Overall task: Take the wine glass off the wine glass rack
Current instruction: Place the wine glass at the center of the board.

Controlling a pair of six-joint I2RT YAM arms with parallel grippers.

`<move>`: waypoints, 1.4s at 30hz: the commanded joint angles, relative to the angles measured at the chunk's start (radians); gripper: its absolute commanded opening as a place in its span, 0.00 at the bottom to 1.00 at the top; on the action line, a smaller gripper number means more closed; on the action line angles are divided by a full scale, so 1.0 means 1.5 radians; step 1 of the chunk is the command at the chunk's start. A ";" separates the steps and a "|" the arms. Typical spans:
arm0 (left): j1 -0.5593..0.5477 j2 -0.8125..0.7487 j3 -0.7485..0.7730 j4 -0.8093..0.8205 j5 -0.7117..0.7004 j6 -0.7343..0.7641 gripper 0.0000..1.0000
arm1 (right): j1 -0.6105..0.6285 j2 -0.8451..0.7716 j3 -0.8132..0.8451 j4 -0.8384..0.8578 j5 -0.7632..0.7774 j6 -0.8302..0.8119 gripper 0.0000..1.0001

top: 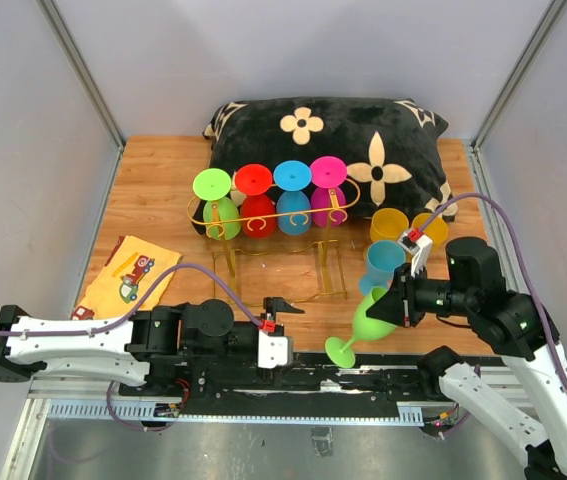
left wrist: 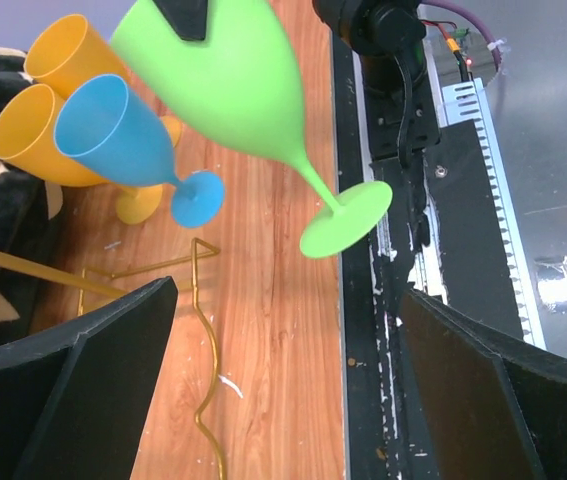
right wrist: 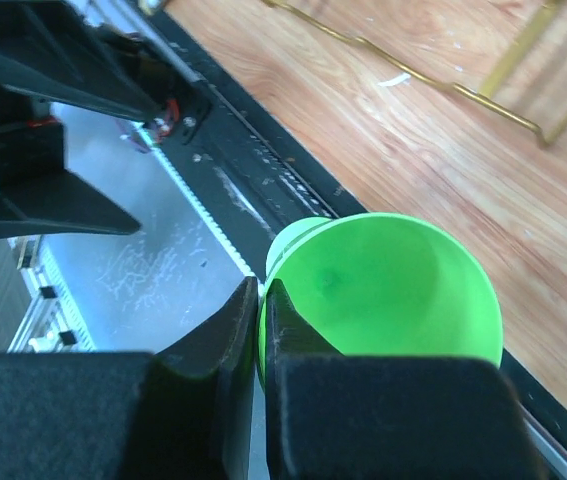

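Observation:
A lime-green wine glass (top: 371, 318) hangs tilted over the table's near edge, foot (top: 340, 351) down and to the left. My right gripper (top: 395, 303) is shut on its rim; one finger is inside the bowl (right wrist: 393, 290) and one outside (right wrist: 261, 310). The gold wire wine glass rack (top: 335, 268) stands mid-table with several coloured glasses hanging upside down on it. My left gripper (top: 285, 325) is wide open and holds nothing, just left of the glass's foot. Its wrist view shows the green glass (left wrist: 233, 80) ahead, beyond the open fingers (left wrist: 73, 390).
A black flower-patterned pillow (top: 333, 130) lies behind the rack. A blue glass (top: 383, 262) and two yellow glasses (top: 391, 225) stand upright right of the rack. A picture card (top: 128, 275) lies at the left. The black base rail (top: 293, 380) runs along the near edge.

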 commanded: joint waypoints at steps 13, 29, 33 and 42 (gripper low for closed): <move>0.002 -0.015 0.001 0.033 -0.070 -0.019 1.00 | 0.009 -0.074 -0.014 -0.142 0.529 0.014 0.01; 0.002 -0.014 0.019 0.018 -0.093 -0.050 1.00 | 0.009 -0.104 -0.209 0.149 0.721 0.005 0.01; 0.002 -0.015 0.020 0.007 -0.097 -0.062 1.00 | 0.008 -0.095 -0.232 0.190 0.711 0.004 0.01; 0.002 -0.019 0.023 0.008 -0.099 -0.063 1.00 | 0.008 -0.058 -0.229 0.200 0.755 -0.018 0.06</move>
